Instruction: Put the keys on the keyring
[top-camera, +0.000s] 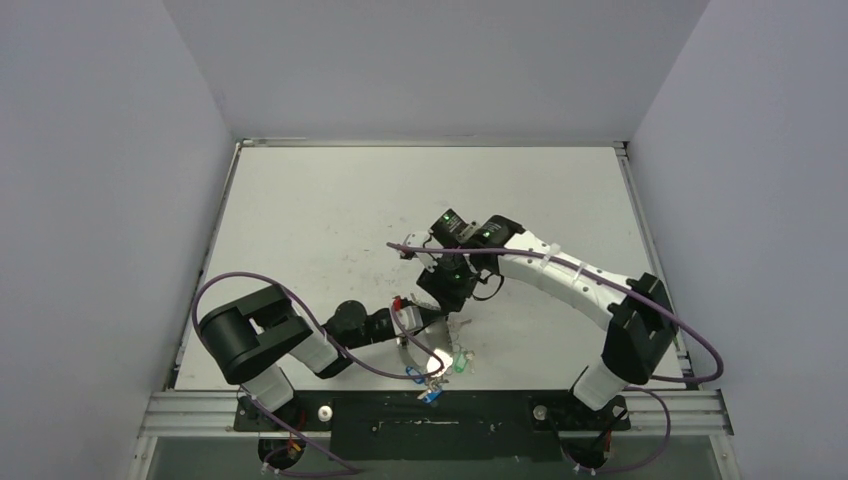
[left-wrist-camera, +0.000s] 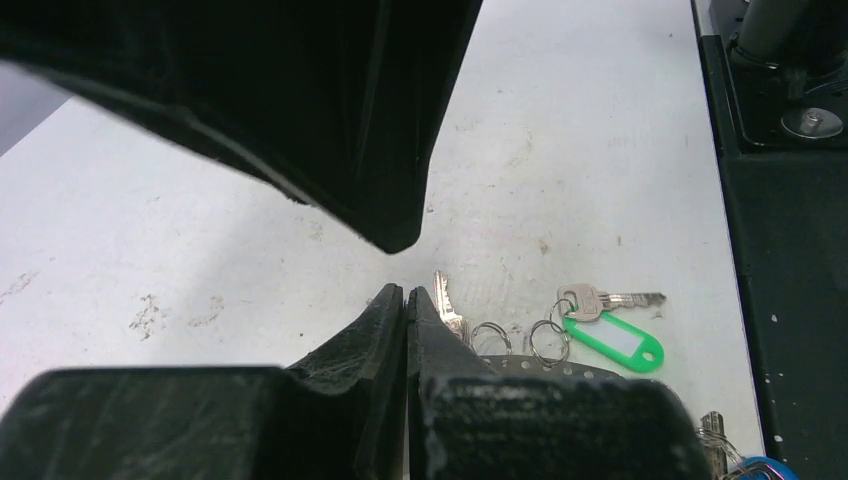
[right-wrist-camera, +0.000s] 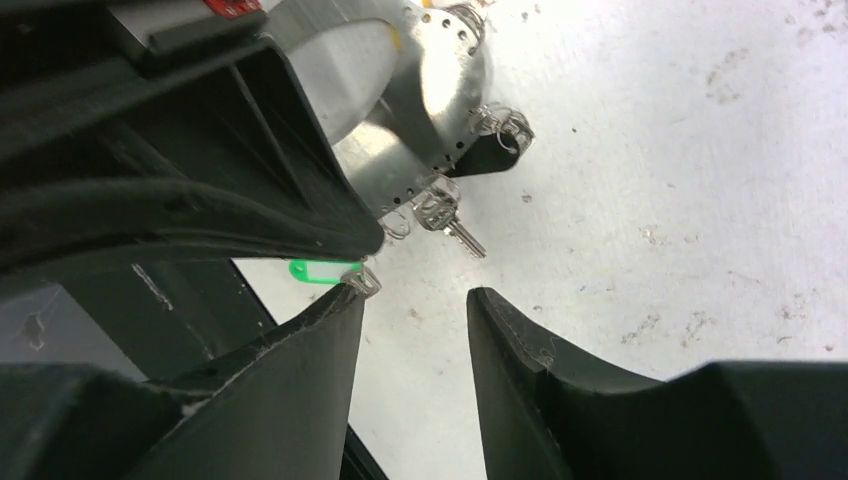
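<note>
The keyring (right-wrist-camera: 440, 95) shows as a shiny curved metal band with holes along its edge, and small split rings hang from it. A bare key (right-wrist-camera: 455, 225) and a dark clip (right-wrist-camera: 482, 158) hang at its rim. My left gripper (left-wrist-camera: 405, 292) is shut right beside the band (left-wrist-camera: 540, 365), with nothing visible between its pads. A key with a green tag (left-wrist-camera: 610, 340) lies to its right, and a plain key (left-wrist-camera: 447, 305) lies by the fingertip. My right gripper (right-wrist-camera: 418, 292) is open over the band and keys, just above the left one (top-camera: 425, 325).
Blue-tagged keys (top-camera: 412, 376) and another blue tag (top-camera: 432, 396) lie at the table's near edge by the black base rail (top-camera: 480, 415). The right arm's dark body (left-wrist-camera: 380, 150) hangs over the left gripper. Purple cables (top-camera: 250, 280) loop near both arms.
</note>
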